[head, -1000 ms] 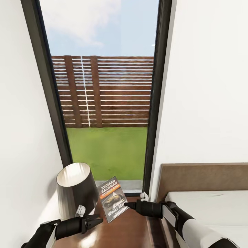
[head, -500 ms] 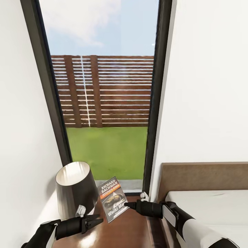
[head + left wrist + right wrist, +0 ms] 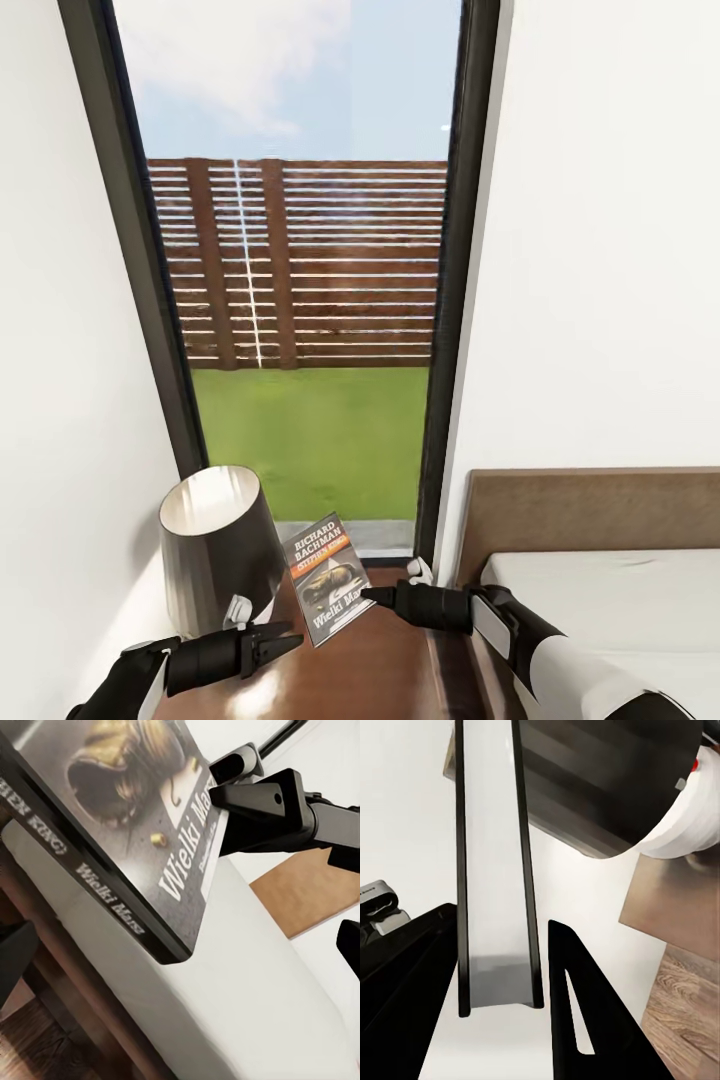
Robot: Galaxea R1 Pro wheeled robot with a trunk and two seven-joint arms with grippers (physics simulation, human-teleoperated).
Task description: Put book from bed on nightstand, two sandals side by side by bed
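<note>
Right now the right gripper (image 3: 368, 597) clenches the book (image 3: 328, 578), held tilted above the nightstand (image 3: 380, 670) near its back edge, close beside the lamp (image 3: 215, 545). Best to lower it flat onto bare top, clear of the lamp, before letting go. The left gripper (image 3: 288, 636) hovers over the front-left part, seemingly closed and empty. One book, one lamp, one nightstand, one bed (image 3: 600, 580).

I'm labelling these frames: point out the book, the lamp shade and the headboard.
book (image 3: 327, 580), head view, on its front cover's orange band.
lamp shade (image 3: 222, 555), head view, on its dark outer side.
headboard (image 3: 590, 512), head view, on its brown front face.
</note>
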